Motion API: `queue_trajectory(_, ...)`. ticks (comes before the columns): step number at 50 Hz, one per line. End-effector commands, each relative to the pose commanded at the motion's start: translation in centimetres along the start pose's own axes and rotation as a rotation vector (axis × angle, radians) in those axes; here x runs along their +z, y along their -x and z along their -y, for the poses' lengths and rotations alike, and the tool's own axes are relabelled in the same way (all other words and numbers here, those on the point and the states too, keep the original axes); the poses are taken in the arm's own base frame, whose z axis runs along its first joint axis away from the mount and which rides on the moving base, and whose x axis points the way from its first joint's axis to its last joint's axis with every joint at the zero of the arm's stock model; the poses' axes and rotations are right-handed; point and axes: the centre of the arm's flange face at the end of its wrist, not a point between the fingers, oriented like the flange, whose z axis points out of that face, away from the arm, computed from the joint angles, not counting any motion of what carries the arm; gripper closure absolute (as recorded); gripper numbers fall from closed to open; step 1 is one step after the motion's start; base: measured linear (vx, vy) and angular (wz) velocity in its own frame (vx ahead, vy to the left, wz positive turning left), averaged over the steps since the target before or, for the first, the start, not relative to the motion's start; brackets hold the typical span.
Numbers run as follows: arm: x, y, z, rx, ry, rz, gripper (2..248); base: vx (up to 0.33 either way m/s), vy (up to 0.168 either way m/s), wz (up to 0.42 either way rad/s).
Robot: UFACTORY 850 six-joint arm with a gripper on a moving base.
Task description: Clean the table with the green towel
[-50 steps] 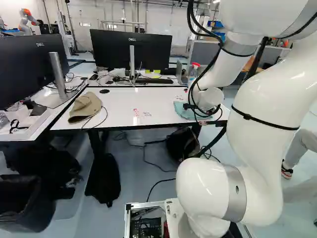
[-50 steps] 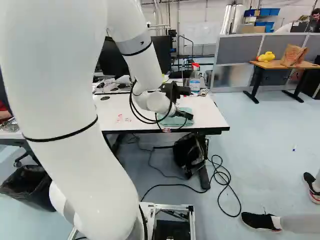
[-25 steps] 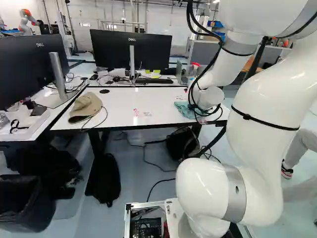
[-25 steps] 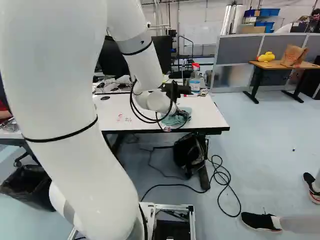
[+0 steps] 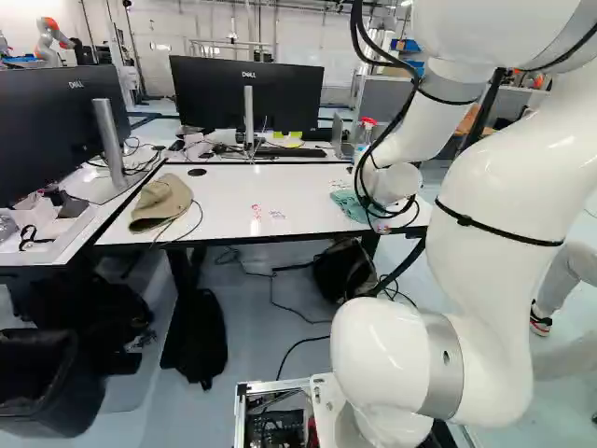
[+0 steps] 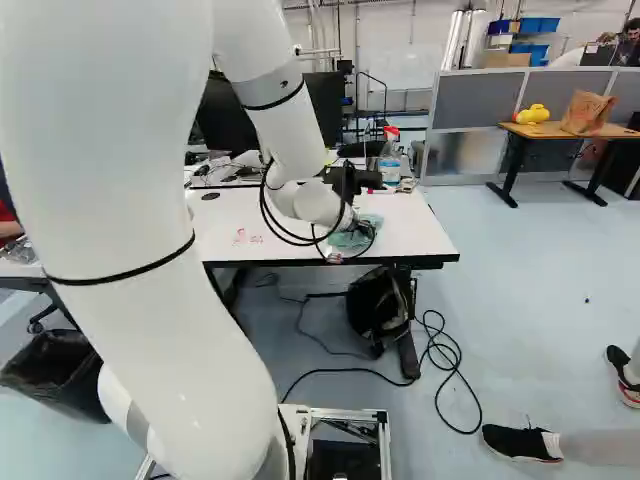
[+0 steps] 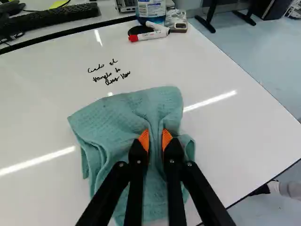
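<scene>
towel on table | hat left of towel | monitor behind table

Tan cap, black monitor, black keyboard, spray bottle, paper bag

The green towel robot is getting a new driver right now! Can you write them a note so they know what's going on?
Gripper: shut on the green towel, with a fold pinched between its orange pads.
Where things are: the towel lies bunched on the white table. Black writing is ahead of the gripper, and red marks are near the middle of the table's front edge in the left base view.
Done: the towel is gripped.
Left: the writing and the red marks are not wiped off. Rubbing the towel over them looks like the next job.
</scene>
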Motion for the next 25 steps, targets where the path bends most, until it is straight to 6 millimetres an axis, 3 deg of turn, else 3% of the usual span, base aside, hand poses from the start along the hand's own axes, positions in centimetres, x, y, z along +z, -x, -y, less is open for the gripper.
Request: queue_trajectory(25,-2.4,-1.5,0.0,0.0,0.0,-0.059,200,0.0,0.0,0.0)
